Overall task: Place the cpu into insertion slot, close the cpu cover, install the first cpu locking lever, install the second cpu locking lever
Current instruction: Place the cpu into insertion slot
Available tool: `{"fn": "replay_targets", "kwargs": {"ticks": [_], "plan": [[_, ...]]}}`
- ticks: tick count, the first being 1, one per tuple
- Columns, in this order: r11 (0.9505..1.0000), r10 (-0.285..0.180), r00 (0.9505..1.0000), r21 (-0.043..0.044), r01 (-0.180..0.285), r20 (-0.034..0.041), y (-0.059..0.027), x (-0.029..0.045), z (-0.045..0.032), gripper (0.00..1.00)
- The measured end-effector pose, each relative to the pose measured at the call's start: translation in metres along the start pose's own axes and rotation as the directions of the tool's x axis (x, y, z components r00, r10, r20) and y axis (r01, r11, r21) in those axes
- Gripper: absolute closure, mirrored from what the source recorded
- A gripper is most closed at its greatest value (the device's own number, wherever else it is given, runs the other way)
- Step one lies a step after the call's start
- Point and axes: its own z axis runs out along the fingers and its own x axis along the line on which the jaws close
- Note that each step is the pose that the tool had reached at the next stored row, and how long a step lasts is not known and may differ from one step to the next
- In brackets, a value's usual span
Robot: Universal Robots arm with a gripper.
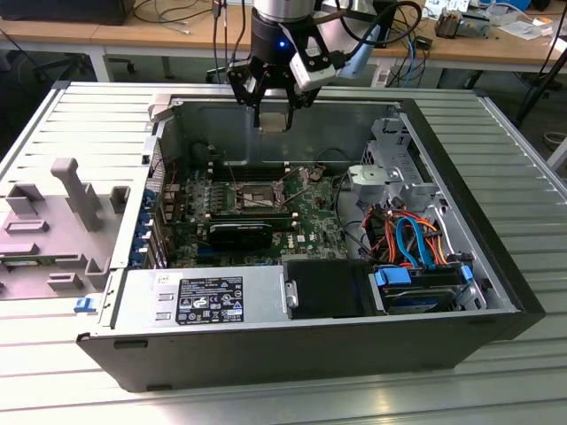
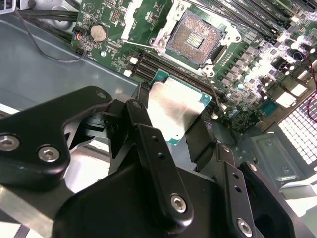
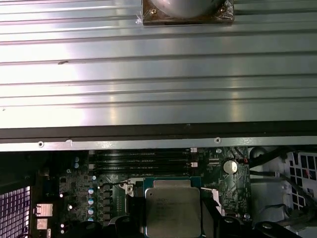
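The gripper (image 1: 274, 117), jaws closed on the edges of the cpu (image 2: 173, 106), hangs above the open computer case (image 1: 292, 354), the insertion slot (image 2: 195, 38) below empty and uncovered; every step remains.

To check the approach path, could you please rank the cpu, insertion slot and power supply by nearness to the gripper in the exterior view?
1. cpu, held in the gripper.
2. insertion slot, mid-motherboard.
3. power supply, along the case's near wall.
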Motion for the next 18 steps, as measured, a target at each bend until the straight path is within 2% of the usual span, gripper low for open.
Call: {"fn": "replay_targets", "kwargs": {"ticks": [18], "plan": [[1.0,0.0,1.0,0.0,0.0,0.0,-0.0028,-0.0001,0.0035,0.46]]}}
